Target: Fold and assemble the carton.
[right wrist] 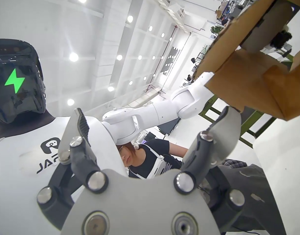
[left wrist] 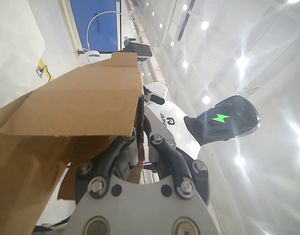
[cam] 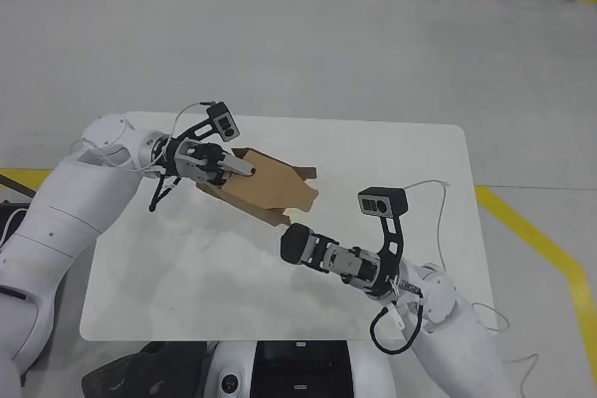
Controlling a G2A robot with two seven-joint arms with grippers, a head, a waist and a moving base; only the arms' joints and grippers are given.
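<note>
An opened-out brown carton (cam: 271, 186) is held tilted above the white table (cam: 179, 279), its flaps loose toward the right. My left gripper (cam: 231, 169) is shut on the carton's left edge. In the left wrist view the cardboard (left wrist: 74, 103) passes between the dark fingers (left wrist: 164, 152). My right gripper (cam: 291, 242) stands open just below the carton's near right corner, pointing up at it. In the right wrist view its two fingers (right wrist: 77, 125) are spread wide, and the carton (right wrist: 250, 74) hangs beyond them, one fingertip close under a flap corner.
The table's far right corner (cam: 448, 139) and right side are bare white. Yellow floor tape (cam: 537, 239) runs past the table's right edge. A person in a dark top (right wrist: 150, 160) sits behind the robot, away from the carton.
</note>
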